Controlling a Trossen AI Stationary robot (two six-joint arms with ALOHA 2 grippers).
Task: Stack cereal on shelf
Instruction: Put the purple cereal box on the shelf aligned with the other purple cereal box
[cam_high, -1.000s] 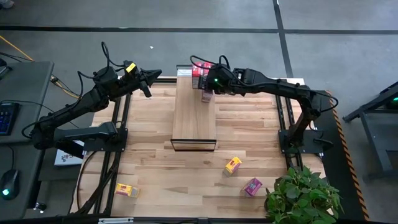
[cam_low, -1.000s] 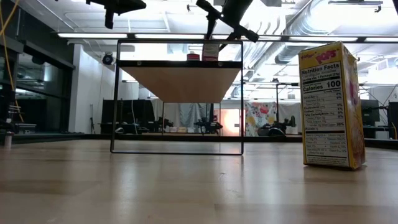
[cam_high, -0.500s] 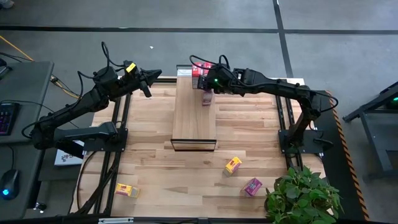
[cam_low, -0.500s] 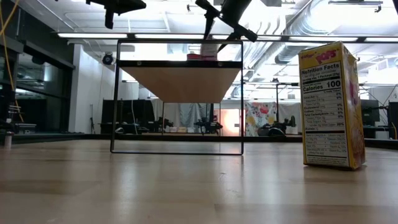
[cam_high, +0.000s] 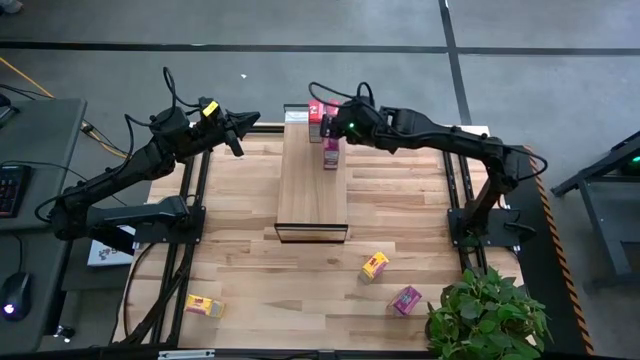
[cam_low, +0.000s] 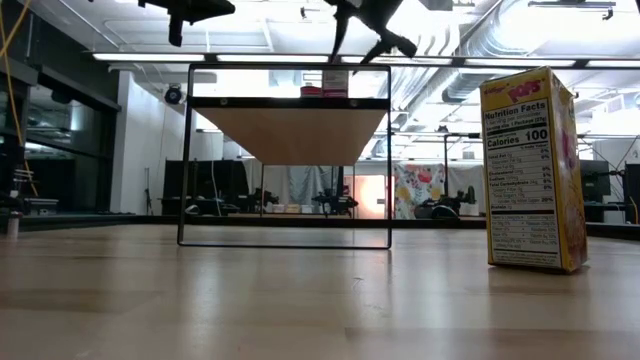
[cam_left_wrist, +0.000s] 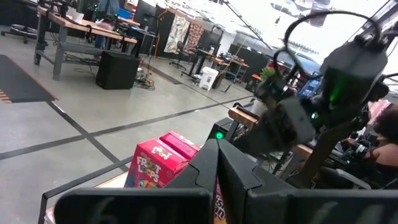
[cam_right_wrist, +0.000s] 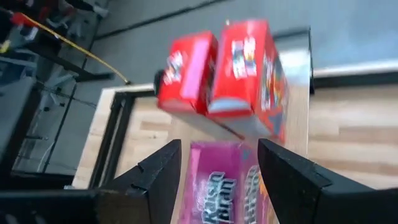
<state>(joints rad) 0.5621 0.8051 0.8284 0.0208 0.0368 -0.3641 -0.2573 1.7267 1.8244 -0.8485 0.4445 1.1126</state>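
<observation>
The shelf (cam_high: 312, 185) stands mid-table, with two red cereal boxes (cam_high: 318, 112) on its far end and a magenta box (cam_high: 331, 153) standing just in front of them. My right gripper (cam_high: 328, 126) hovers open above that far end. In the right wrist view its fingers (cam_right_wrist: 163, 171) stand on either side of the magenta box (cam_right_wrist: 229, 186) without touching it, and both red boxes (cam_right_wrist: 214, 68) lie beyond. In the low view the magenta box (cam_low: 335, 82) rests on the shelf top (cam_low: 290, 103), clear of the gripper. My left gripper (cam_high: 237, 131) waits shut, left of the shelf's far end.
On the tabletop near the front lie a yellow box (cam_high: 374, 265), a magenta box (cam_high: 405, 300) and another yellow box (cam_high: 203, 306). A potted plant (cam_high: 490, 310) sits at the near right corner. The shelf's near half is bare wood.
My right gripper has come off the magenta box, risen and drawn back a little toward the table's far edge. The magenta box stays standing on the shelf top beside the red boxes.
</observation>
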